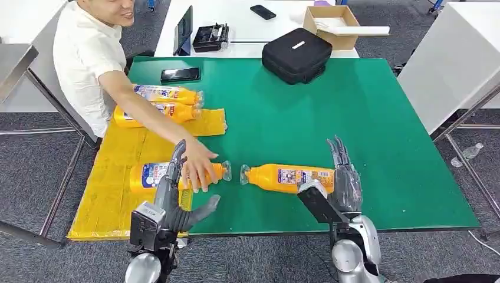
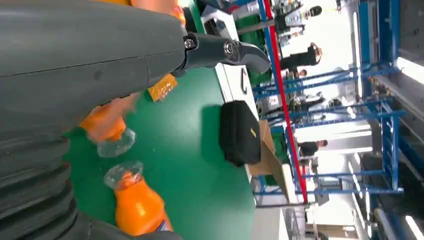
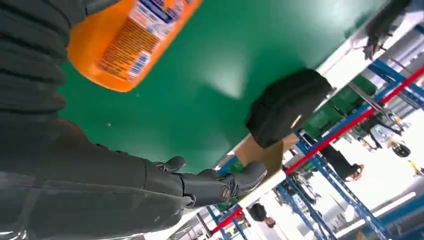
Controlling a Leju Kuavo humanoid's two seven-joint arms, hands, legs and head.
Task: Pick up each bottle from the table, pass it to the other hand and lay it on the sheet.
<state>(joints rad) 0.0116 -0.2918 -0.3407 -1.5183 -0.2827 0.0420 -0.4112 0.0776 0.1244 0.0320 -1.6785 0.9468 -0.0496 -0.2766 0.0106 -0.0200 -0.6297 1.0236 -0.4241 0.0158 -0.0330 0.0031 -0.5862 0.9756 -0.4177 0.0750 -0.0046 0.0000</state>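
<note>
Near the table's point(image 1: 354, 221) front edge, both hands, left point(image 1: 177, 194) and right point(image 1: 345, 177), spread empty.

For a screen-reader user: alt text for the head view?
Robot's open right hand lies beside an orange bottle on a green table; a person's hand grips another bottle on the yellow sheet by the open left hand.

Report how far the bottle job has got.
Done: two bottles lie on the yellow sheet. A third lies there with a person's hand on it. In hand: nothing; both robot hands, left and right, are open. Left: one bottle on the green table.
</note>
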